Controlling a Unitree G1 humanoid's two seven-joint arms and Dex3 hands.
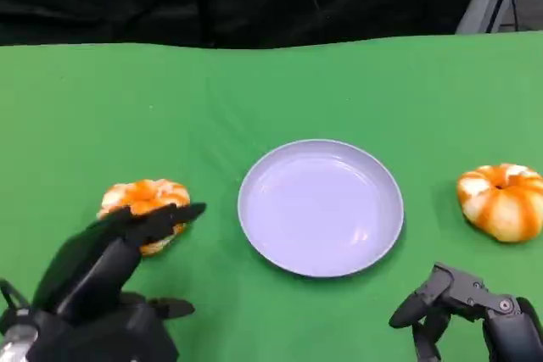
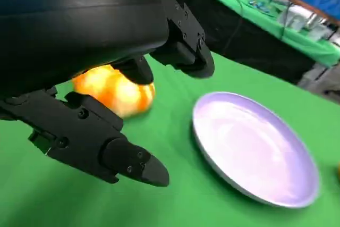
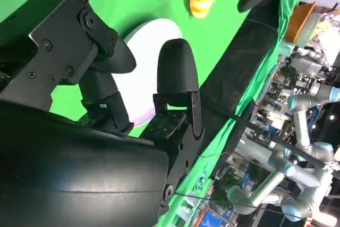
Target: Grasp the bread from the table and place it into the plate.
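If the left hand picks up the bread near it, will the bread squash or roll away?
The bread looks round and puffy with a glazed crust, so it probably yields to a firm squeeze and may be a little slippery. It sits flat on the green table, so rolling seems unlikely. The left hand has fingers spread over it.

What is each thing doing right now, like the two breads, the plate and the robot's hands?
Left bread: on the table, not gripped.
Right bread: on the table, untouched.
Plate: upright, nothing in it.
Left hand: open, fingers reaching over the left bread.
Right hand: nearly closed, holding nothing.
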